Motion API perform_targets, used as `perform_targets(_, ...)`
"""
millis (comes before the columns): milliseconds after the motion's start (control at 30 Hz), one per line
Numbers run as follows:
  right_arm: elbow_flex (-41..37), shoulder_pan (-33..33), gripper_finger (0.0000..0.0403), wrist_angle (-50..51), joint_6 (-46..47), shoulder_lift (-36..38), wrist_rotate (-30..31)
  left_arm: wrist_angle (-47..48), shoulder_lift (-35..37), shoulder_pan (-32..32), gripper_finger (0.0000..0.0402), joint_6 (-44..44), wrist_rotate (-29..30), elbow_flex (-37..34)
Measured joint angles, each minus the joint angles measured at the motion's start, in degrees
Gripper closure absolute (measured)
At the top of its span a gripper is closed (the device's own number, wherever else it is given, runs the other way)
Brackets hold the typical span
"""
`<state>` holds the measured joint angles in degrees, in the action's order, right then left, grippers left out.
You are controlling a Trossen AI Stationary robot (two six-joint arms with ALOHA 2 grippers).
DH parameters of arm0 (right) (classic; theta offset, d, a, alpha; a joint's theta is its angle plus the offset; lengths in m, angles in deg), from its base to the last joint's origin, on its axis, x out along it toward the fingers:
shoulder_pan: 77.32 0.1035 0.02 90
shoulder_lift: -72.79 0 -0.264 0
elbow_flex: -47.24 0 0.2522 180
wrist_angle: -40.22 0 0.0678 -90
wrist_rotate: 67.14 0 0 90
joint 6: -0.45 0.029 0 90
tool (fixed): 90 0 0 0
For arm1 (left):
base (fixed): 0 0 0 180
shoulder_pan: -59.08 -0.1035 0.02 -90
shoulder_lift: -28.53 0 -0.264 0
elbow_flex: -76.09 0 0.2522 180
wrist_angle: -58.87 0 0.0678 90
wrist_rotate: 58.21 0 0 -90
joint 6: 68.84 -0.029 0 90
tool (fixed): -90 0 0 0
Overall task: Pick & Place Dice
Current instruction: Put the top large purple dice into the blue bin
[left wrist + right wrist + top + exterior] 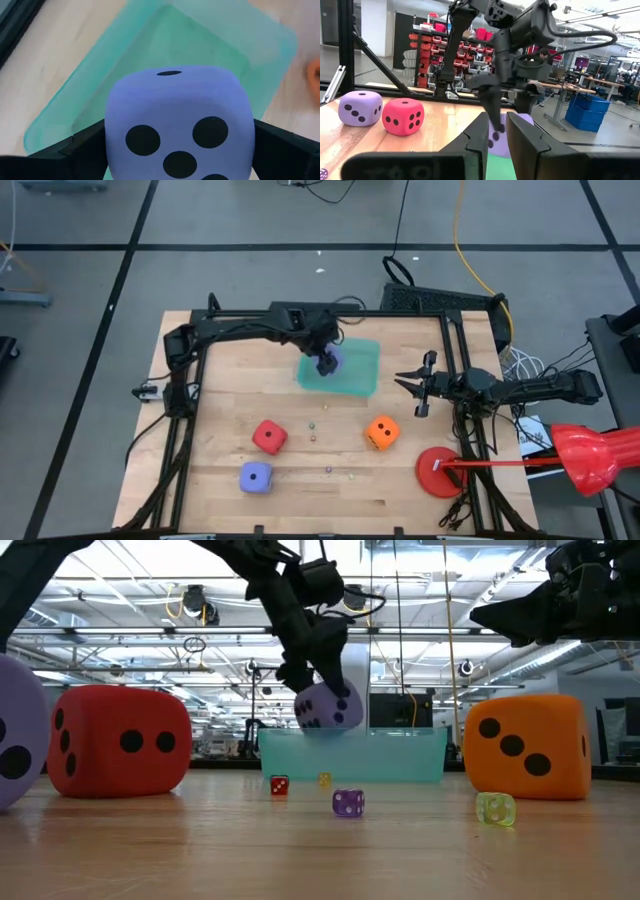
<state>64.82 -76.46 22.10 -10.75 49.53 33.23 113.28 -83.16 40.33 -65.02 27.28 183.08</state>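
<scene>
Purple die [329, 361] hangs over the teal tray [362, 375], clamped between the left gripper's [326, 363] wide-spread fingers.
High view: centre it before release. Low view: lower it toward the tray wall [352, 755]. Right gripper [419, 385], nearly closed and empty, waits beside the orange die [381, 432].

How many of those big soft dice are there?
4. One purple soft die held by the left fingers above the teal tray; red soft die, orange soft die and second purple die on the table.
</scene>
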Motion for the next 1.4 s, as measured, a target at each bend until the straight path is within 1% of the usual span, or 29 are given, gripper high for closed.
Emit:
perform_targets(133,0.01,-0.02,0.0344,0.03,0.02,0.0,0.0,-1.35,0.21,1.44,0.0007,-9.4,3.69,0.06)
perform_targets(233,0.0,-0.02,0.0344,0.26,0.02,0.0,0.0,-1.32,0.19,2.47,0.0004,-11.99,6.8,0.07)
perform_targets(333,0.0,-0.02,0.0344,0.13,0.02,0.0,0.0,0.06,-0.24,3.19,0.0003,-13.72,7.43,0.07)
perform_targets(400,0.01,0.0,0.0344,0.04,0.02,0.0,0.0,0.68,-0.61,3.46,0.0002,-13.23,7.34,0.07)
perform_targets(533,0.0,-0.01,0.0344,0.02,0.07,0.0,0.0,0.55,-0.47,3.1,0.0002,-10.78,4.89,0.07)
perform_targets(667,0.0,-0.02,0.0344,0.02,1.02,-0.02,0.0,0.75,-0.49,2.58,0.0002,-5.85,3.07,0.07)
perform_targets(900,0.0,0.0,0.0344,0.0,1.09,-0.02,0.0,1.57,-0.49,2.52,0.0002,-1.68,4.58,0.06)
perform_targets(1000,0.0,-0.02,0.0344,0.0,1.09,-0.02,0.0,2.46,-0.49,2.23,0.0002,-0.41,3.74,0.06)
perform_targets(1100,0.0,-0.01,0.0344,0.01,1.09,-0.02,0.0,2.56,-0.49,0.97,0.0002,2.57,1.6,0.02)
perform_targets(1167,0.0,-0.02,0.0344,0.24,1.09,-0.05,0.0,2.63,-0.48,0.67,0.0002,-0.22,0.71,0.02)
perform_targets(1267,0.0,-0.02,0.0344,1.33,-0.61,-0.87,0.02,3.54,-0.47,2.51,0.0002,-8.19,3.39,0.02)
perform_targets(1400,0.7,-0.87,0.0344,1.17,-3.76,-3.3,0.34,2.59,-0.47,4.81,0.0002,-14.55,8.1,0.02)
